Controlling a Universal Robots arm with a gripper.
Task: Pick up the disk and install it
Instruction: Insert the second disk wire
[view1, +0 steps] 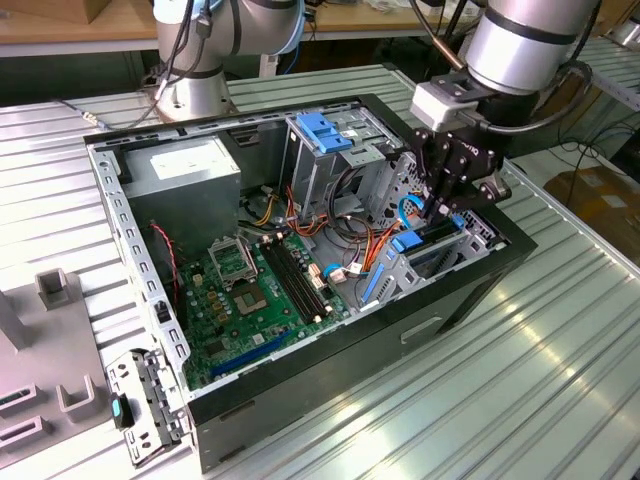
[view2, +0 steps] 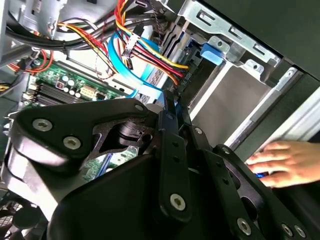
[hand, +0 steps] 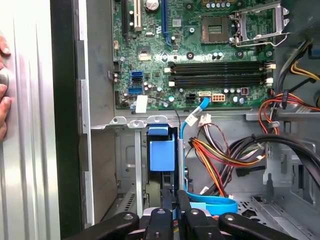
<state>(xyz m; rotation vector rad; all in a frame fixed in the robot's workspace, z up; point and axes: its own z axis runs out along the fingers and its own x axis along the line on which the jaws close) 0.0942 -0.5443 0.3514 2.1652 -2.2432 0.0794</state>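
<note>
The disk (view1: 412, 242) stands on edge, right of centre in the exterior view, partly down in the bay (view1: 400, 275) at the front corner of the case (view1: 330, 380). In the first wrist view its blue rail end (hand: 162, 150) sits low centre, lined up with the slot in the metal frame.

The pick-up looks done. The step in hand appears to be the install, with the disk entered but seemingly not yet fully seated. Finishing that seems to call for a straight push along the slot, with the disk kept square to the bay walls and clear of the cables (hand: 220, 155) bunched just beside it.

The claw (view1: 440, 205) hangs over the bay with its fingers (hand: 187, 217) drawn close together. They appear clamped on the disk's thin upper edge, with only a narrow gap left between them.

The motherboard (view1: 250, 290) lies well apart, mid-frame in the exterior view. A person's hand (view2: 290, 162) rests on the surface (view1: 520, 380) beside the case, at the right edge of the second wrist view.
</note>
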